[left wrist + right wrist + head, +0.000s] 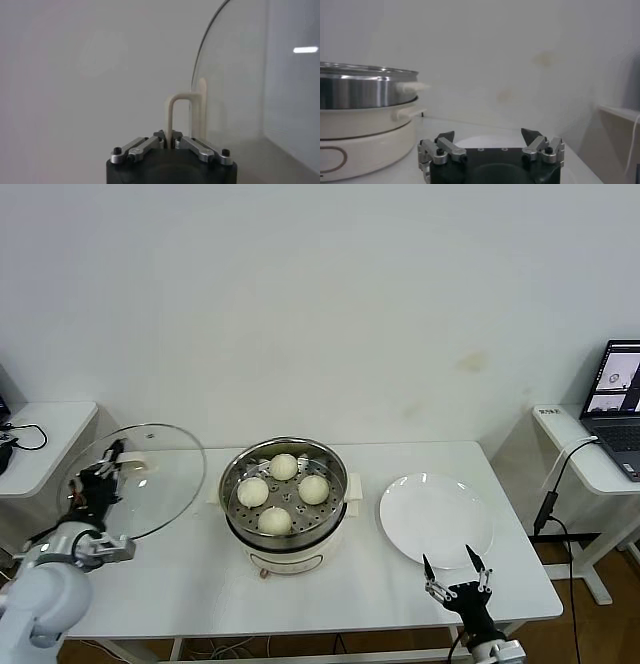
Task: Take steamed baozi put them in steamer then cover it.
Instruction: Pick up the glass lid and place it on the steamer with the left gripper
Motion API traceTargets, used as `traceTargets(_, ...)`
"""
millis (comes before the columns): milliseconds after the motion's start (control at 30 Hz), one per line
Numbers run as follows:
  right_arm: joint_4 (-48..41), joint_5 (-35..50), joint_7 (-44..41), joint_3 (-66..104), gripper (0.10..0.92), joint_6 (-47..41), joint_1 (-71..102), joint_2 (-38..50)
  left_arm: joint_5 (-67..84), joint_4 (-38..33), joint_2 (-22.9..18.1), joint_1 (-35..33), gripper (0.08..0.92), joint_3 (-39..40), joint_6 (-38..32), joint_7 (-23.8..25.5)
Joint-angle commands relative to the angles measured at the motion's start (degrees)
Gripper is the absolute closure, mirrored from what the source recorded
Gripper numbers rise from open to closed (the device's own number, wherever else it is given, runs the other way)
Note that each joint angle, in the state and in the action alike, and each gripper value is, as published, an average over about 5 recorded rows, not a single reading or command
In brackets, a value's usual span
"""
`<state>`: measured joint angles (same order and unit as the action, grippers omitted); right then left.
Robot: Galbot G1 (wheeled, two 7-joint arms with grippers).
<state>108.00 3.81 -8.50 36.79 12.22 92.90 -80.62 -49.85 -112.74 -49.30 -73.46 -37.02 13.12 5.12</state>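
Your right claw sits nearest the camera, low at the front edge of the desk, its fingers spread wide and holding nothing. It hangs just in front of the white plate, which is bare.

Your left claw is the one at work. It is pinched tight on the cream-white handle of the cover, and it holds the glass lid tilted up on edge, raised off the desk at the left side.

All four steamed baozi already lie on the perforated tray inside the steamer, which stands at the middle of the desk, so only the covering looks left to do.

What your move turns on: the steamer lies to the right of the held cover, with a clear gap between lid rim and pot rim. Your left arm is the nearer one and already has the lid. You will likely need to carry it rightward, level it flat, and centre it over the pot before lowering.
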Motion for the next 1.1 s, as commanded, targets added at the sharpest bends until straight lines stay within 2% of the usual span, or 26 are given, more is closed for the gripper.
traceTargets(33, -3.0, -6.4, 0.9, -0.5, 0.203, -0.1, -2.2, -2.9, 0.9, -5.8, 0.0, 12.6, 0.857, 21.0, 10.8, 4.6)
traceTargets(200, -4.3, -8.7, 1.6, -1.8, 0.202, -0.1, -2.8, -4.7, -7.0, -3.9, -6.6, 17.0, 0.857, 27.3, 12.9, 8.2)
traceTargets(467, -5.4, -9.6, 2.0, -2.8, 0.202, -0.3, -3.8, -5.9, -18.6, 0.6, -17.2, 19.7, 0.857, 31.3, 13.8, 12.2)
traceTargets(700, -6.3, -10.8, 2.2, -3.6, 0.202, 0.1, -4.0, -6.5, -23.5, 2.6, -20.2, 20.7, 0.857, 31.4, 14.2, 15.5)
traceTargets(1100, -6.5, -11.0, 2.4, -4.3, 0.203, 0.1, -4.3, -7.1, -26.7, 7.2, -26.0, 22.7, 0.857, 33.8, 13.8, 16.0)
